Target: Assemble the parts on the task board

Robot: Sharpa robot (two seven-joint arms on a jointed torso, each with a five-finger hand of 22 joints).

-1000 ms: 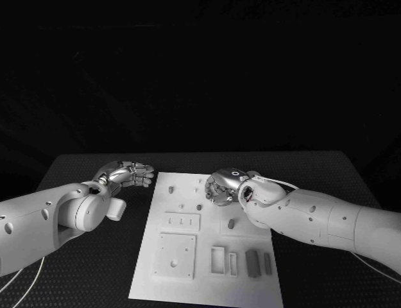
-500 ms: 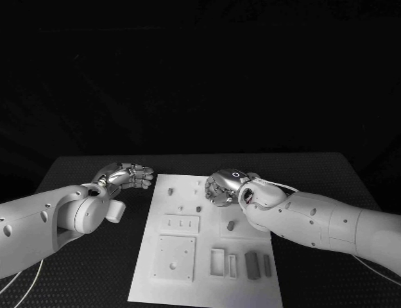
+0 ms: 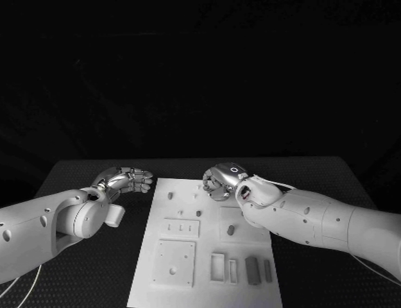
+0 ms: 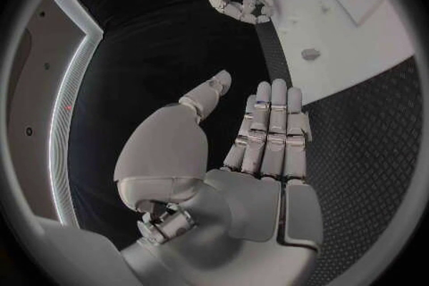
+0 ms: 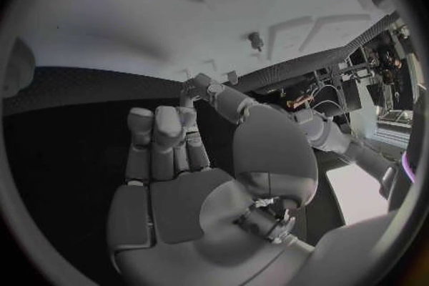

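One task board (image 3: 193,269), two robot hands

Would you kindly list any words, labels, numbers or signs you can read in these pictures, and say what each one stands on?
None can be read.
The task board carries recesses and small grey parts, with no printed text visible.
The left hand and right hand show no legible marking.
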